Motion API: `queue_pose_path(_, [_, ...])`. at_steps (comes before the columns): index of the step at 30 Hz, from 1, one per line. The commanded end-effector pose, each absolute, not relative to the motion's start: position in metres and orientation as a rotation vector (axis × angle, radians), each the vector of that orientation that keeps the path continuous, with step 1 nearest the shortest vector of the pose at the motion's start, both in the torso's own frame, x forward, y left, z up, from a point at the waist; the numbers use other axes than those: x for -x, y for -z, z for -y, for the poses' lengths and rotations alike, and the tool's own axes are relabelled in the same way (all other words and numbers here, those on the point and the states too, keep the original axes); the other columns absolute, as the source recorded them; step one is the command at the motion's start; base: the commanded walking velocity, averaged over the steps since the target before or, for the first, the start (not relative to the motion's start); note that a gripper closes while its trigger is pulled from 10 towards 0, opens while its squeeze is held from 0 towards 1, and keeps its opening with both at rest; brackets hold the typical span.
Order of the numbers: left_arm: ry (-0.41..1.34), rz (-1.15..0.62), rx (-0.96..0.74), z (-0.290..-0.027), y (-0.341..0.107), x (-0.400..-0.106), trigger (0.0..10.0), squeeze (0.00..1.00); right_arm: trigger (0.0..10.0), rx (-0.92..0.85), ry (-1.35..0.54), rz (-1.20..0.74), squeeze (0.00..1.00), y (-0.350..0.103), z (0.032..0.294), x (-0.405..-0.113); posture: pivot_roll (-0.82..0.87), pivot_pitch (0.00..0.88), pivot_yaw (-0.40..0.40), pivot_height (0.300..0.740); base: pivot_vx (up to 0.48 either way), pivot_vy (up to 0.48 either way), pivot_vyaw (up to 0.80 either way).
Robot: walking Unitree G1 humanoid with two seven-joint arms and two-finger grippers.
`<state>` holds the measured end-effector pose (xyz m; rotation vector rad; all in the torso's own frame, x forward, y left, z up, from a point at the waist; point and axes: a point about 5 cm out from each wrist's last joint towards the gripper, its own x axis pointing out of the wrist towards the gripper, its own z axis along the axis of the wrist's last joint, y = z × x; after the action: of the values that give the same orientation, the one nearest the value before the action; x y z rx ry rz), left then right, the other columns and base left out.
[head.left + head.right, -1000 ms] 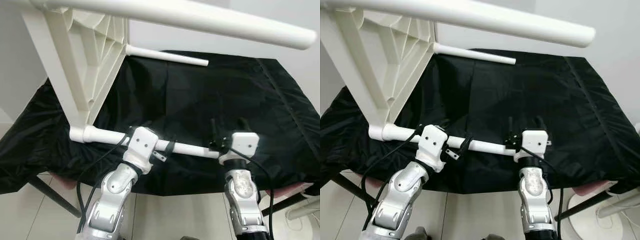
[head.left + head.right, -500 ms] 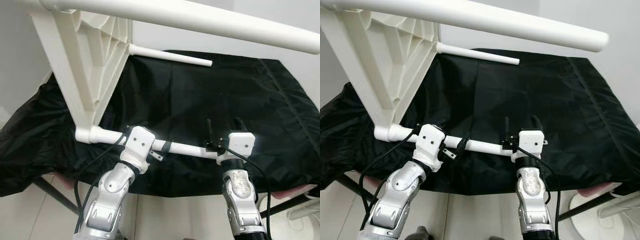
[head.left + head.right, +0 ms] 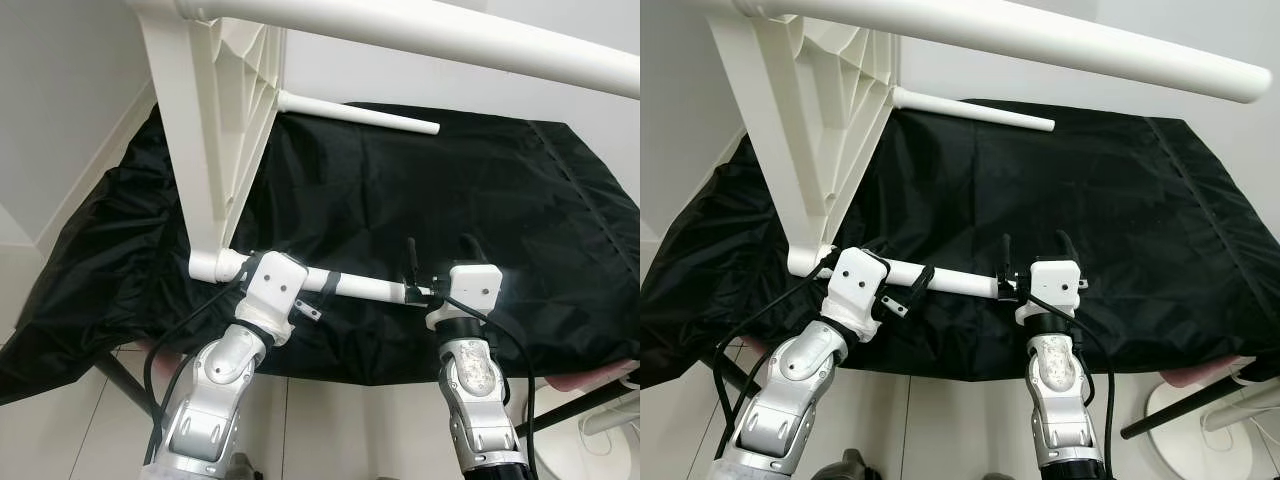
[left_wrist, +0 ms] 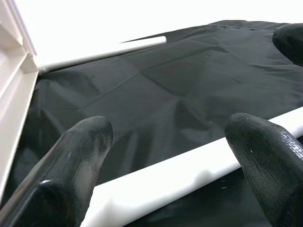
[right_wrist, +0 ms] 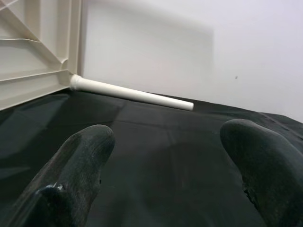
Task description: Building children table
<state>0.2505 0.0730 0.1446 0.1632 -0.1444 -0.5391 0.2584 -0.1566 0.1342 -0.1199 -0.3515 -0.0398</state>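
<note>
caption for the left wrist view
Left gripper open around a white table leg above black cloth.

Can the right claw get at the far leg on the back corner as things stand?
Probably yes. The right claw stands open at the tip of the near leg, and only bare black cloth lies between it and the far leg; the stretch looks long.

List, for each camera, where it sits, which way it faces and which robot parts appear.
Left and right eye views: on the head, looking forward and down at the white table top on the black cloth; both silver arms show.
Left wrist view: along the left gripper, fingers apart around the near leg.
Right wrist view: along the right gripper, toward the far leg.
Shared: far leg, cloth.
</note>
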Motion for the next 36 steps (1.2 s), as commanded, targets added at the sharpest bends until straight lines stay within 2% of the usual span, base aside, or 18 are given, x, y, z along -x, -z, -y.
queue_pose_path(1, [0.521,0.149,-0.168,-0.071,-0.145,-0.251,10.0,0.0,10.0,0.13,0.048,0.346,0.0,-0.133,0.16,-0.26,0.04,0.024,-0.013,0.74,0.0,0.0,0.0])
queue_pose_path(13, [0.506,0.122,-0.118,-0.072,-0.147,-0.254,10.0,0.0,10.0,0.222,0.024,0.412,0.0,-0.147,0.16,-0.262,0.04,0.026,-0.02,0.74,0.0,0.0,0.0])
queue_pose_path(15, [0.46,0.066,-0.03,-0.076,-0.151,-0.256,10.0,0.0,10.0,0.339,0.087,0.501,0.0,-0.166,0.168,-0.261,0.04,0.028,-0.019,0.74,0.0,0.0,0.0])
queue_pose_path(22, [0.421,-0.008,0.169,-0.083,-0.158,-0.254,10.0,0.0,10.0,0.47,0.268,0.635,0.0,-0.196,0.184,-0.256,0.04,0.035,-0.018,0.74,0.0,0.0,0.0])
queue_pose_path(26, [0.492,-0.028,0.167,-0.084,-0.157,-0.246,10.0,0.0,10.0,0.5,0.311,0.674,0.0,-0.204,0.187,-0.254,0.05,0.037,-0.019,0.74,0.0,0.0,0.0])
queue_pose_path(28, [0.631,-0.08,0.163,-0.084,-0.151,-0.23,10.0,0.0,10.0,0.6,0.317,0.719,0.0,-0.205,0.184,-0.248,0.05,0.037,-0.019,0.74,0.0,0.0,0.0])
queue_pose_path(30, [0.652,-0.092,0.162,-0.085,-0.151,-0.228,10.0,0.0,10.0,0.617,0.318,0.726,0.0,-0.205,0.183,-0.247,0.05,0.037,-0.019,0.74,0.0,0.0,0.0])
queue_pose_path(33, [0.776,-0.146,0.213,-0.086,-0.15,-0.216,10.0,0.0,10.0,0.792,0.287,0.841,0.0,-0.211,0.169,-0.239,0.05,0.039,-0.005,0.74,0.0,0.0,0.0])
queue_pose_path(36, [0.803,-0.163,0.226,-0.086,-0.151,-0.214,10.0,0.0,10.0,0.856,0.276,0.899,0.0,-0.215,0.163,-0.236,0.04,0.039,0.002,0.74,0.0,0.0,0.0])
